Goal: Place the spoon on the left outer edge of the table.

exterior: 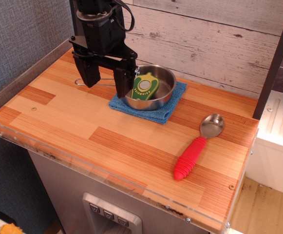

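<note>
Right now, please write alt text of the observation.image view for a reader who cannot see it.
A red-handled spoon lies near the right front of a wooden table, untouched. The black robot hand, fingers apart and empty, hangs at the back beside a steel pan on a blue cloth.
</note>
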Controlling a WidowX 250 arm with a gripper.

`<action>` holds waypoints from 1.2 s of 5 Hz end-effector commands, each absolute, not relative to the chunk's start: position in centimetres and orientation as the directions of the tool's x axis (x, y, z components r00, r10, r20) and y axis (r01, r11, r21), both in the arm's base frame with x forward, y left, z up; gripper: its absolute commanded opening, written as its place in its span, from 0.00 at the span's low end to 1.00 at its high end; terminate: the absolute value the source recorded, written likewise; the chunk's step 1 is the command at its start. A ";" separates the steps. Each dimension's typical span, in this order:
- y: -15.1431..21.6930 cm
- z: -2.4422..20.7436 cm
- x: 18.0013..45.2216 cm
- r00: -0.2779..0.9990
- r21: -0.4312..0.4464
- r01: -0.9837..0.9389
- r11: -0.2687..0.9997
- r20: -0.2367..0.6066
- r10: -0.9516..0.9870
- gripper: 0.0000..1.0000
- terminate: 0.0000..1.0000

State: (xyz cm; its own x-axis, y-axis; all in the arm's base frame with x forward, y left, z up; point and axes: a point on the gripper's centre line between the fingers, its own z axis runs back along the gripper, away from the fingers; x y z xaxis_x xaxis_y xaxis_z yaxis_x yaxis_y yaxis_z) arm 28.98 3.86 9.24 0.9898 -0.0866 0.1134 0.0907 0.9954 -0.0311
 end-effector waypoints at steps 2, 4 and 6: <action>0.4 8.3 28.7 0.982 -0.039 0.157 0.987 0.109 -0.152 1.00 0.00; -4.7 6.7 28.8 0.966 0.009 0.204 0.979 0.161 -0.203 1.00 0.00; -7.9 4.3 29.6 0.974 -0.008 0.141 0.990 0.181 -0.137 1.00 0.00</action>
State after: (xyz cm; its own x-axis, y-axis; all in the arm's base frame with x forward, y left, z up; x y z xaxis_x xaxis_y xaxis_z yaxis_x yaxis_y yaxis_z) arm 28.98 -7.98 3.29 0.9807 -0.1321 0.1439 0.1347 0.9908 -0.0089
